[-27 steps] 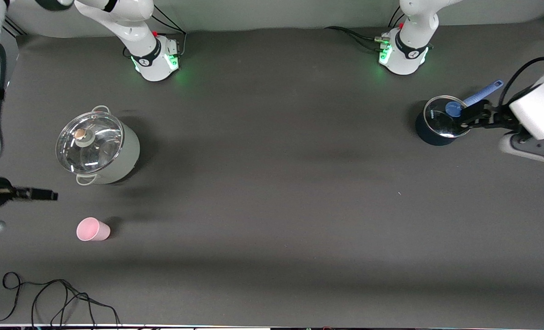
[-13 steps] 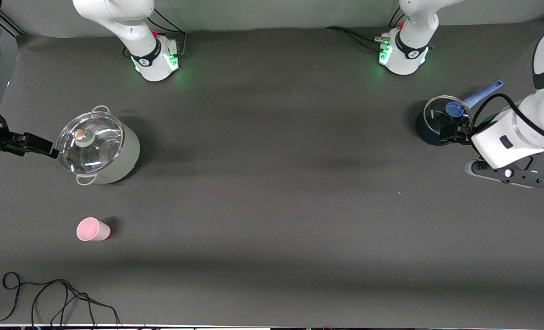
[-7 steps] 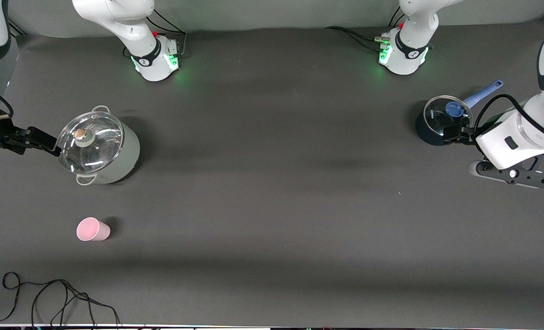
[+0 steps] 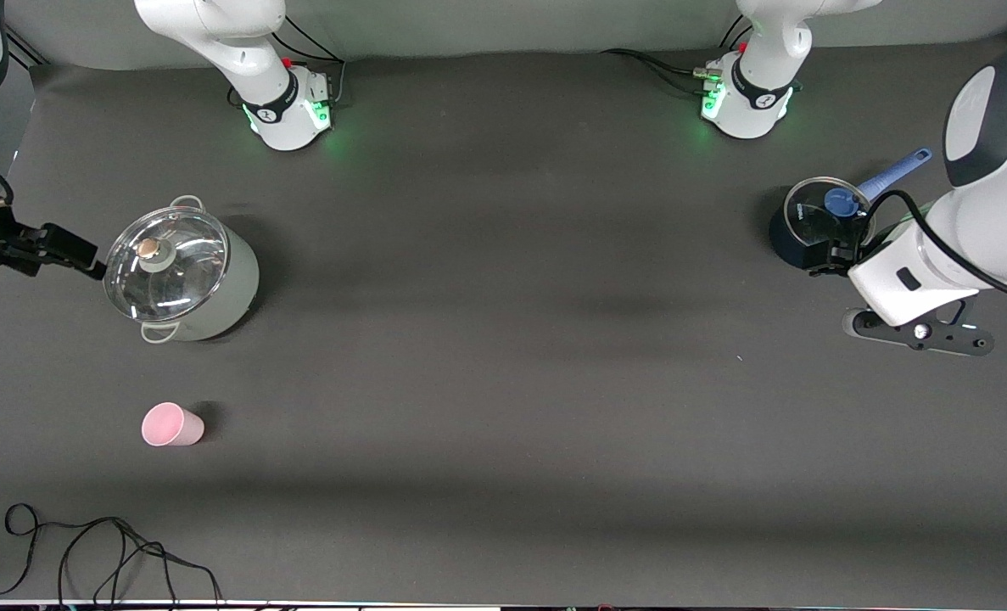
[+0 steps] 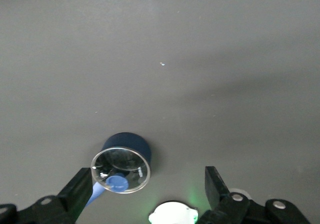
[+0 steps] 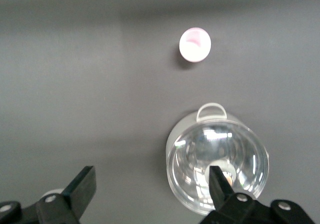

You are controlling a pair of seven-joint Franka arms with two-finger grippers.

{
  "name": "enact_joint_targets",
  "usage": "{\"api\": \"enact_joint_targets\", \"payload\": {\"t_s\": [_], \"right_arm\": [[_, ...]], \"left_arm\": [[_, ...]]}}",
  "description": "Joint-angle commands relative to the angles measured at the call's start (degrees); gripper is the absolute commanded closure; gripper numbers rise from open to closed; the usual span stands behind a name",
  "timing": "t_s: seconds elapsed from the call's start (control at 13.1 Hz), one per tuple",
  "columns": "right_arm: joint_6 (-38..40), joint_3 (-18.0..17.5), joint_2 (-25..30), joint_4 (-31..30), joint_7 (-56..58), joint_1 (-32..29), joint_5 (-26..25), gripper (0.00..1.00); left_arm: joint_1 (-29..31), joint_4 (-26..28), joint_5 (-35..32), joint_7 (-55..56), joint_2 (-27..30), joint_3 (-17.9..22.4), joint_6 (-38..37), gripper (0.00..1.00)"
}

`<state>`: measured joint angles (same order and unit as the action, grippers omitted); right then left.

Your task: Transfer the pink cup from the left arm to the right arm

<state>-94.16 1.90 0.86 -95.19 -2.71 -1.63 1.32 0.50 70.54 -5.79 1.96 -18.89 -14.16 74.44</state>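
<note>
The pink cup sits on the table toward the right arm's end, nearer to the front camera than the grey pot. It also shows in the right wrist view, apart from the gripper. My right gripper is open and empty in the air beside the grey pot, at the table's end; its jaws stand wide apart. My left gripper is open and empty beside the dark blue pot, with its jaws wide apart.
The grey pot has a glass lid with a knob. The dark blue pot has a glass lid and a blue handle. A black cable lies at the table's front edge near the right arm's end. The left arm's base glows green.
The right gripper has moved from near the cup to beside the grey pot. The left gripper has moved lower beside the blue pot. The cup has not moved.
</note>
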Motion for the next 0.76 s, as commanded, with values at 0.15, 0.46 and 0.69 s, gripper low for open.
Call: {"api": "enact_joint_targets", "payload": {"t_s": [0.15,0.46,0.69], "right_arm": [[1.8,-0.5,1.0,0.2,0.1,-0.5,-0.7,0.00],[1.8,-0.5,1.0,0.2,1.3,-0.4,-0.6,0.00],[1.6,-0.5,0.8,0.2,1.3,-0.4,-0.6,0.00]], "left_arm": [[-4.3,8.6,4.7,0.1,7.5,8.8,7.4,0.00],[-5.9,22.0,4.6,0.1,15.6,11.5,16.7,0.00],[-8.0,23.3,3.3,-0.3,16.3,14.7,17.7,0.00]]}}
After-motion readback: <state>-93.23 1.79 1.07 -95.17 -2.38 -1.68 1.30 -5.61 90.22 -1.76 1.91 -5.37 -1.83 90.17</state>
